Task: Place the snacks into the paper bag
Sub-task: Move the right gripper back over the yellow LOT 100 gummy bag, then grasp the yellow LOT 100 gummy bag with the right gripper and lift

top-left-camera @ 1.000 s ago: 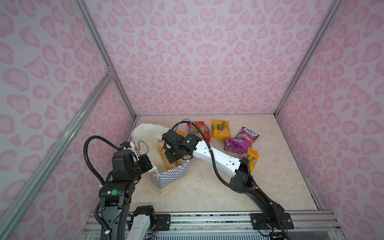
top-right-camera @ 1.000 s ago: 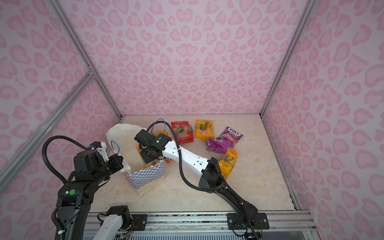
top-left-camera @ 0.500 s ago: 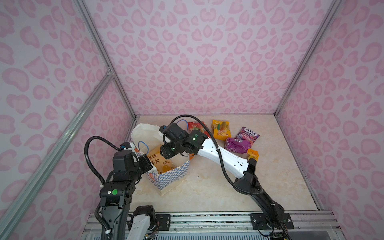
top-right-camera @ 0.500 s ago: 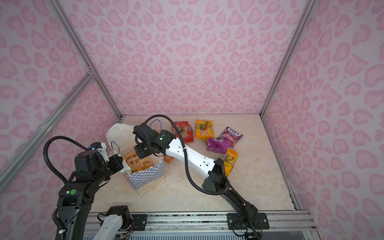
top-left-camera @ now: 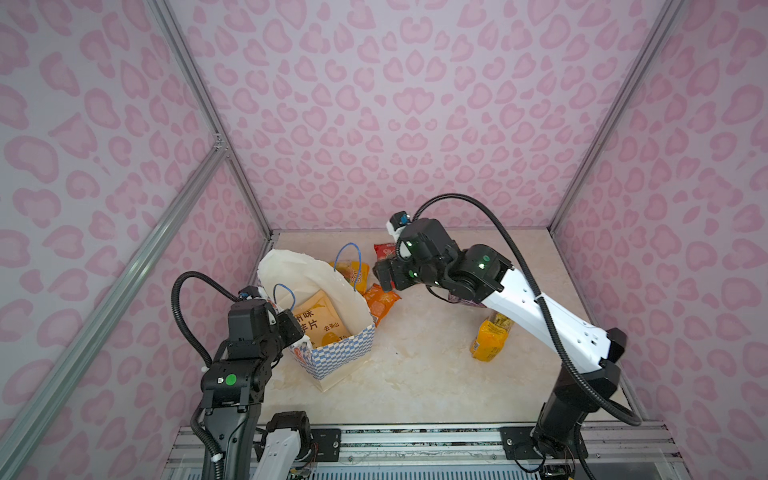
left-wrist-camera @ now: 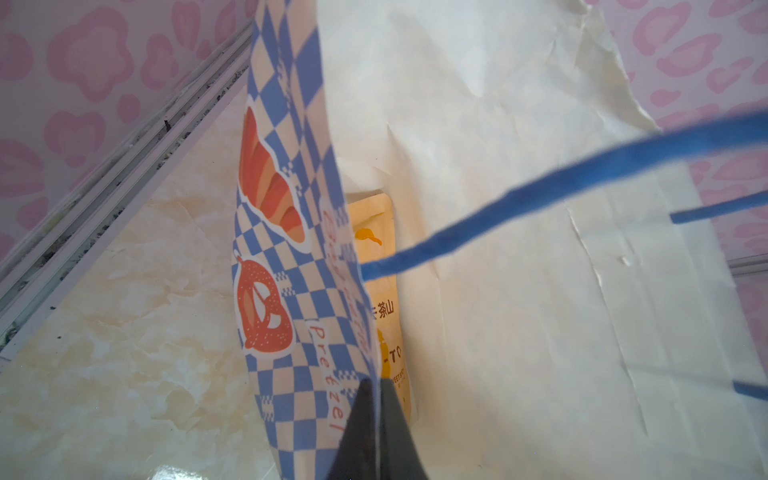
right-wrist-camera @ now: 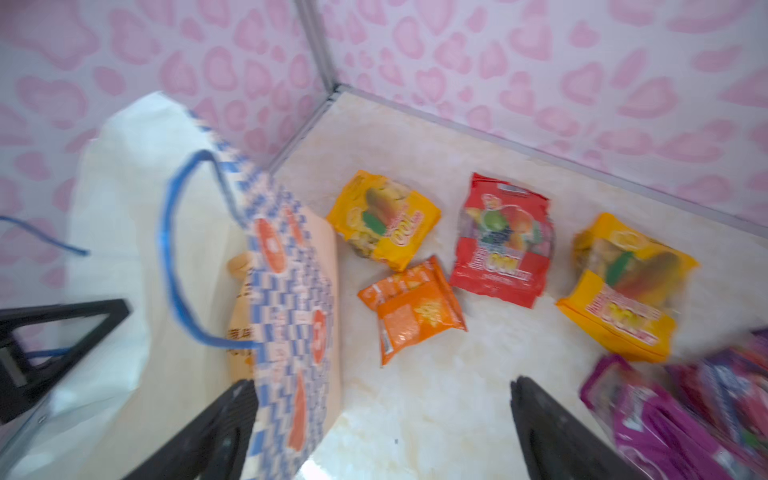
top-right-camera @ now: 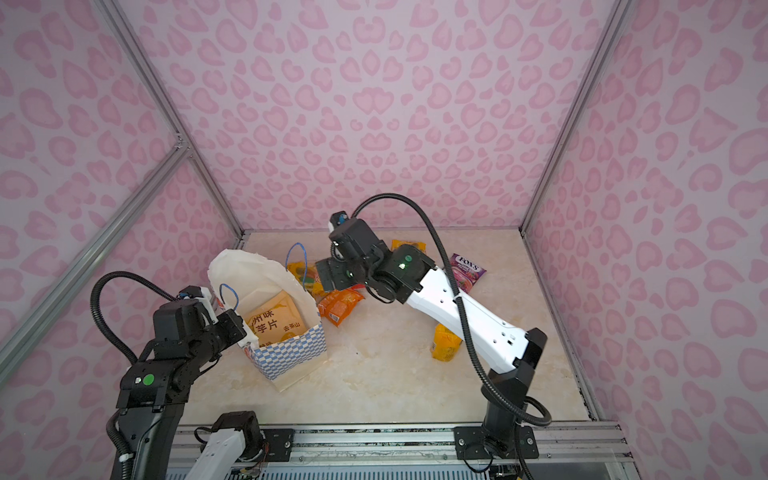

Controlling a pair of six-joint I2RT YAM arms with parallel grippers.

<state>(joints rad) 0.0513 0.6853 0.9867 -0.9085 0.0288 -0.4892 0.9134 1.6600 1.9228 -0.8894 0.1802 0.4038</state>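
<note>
Nearest me, my left gripper [left-wrist-camera: 376, 386] is pinched shut on the wall of the paper bag [top-left-camera: 345, 357] at its rim, holding the mouth open. One pale orange packet [top-left-camera: 318, 320] lies inside. Beyond, my right gripper [right-wrist-camera: 382, 384] hangs empty beside the bag, fingers [right-wrist-camera: 536, 415] spread wide. The orange packet [right-wrist-camera: 411, 311] lies flat just ahead of them, its long axis running away. A yellow packet [right-wrist-camera: 384, 220] and a red packet [right-wrist-camera: 503, 241] lie farther back.

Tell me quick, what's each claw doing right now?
Left claw: closed, pinching the wall of the white paper bag with the blue-and-white checkered band.
Right claw: open, holding nothing.
</note>
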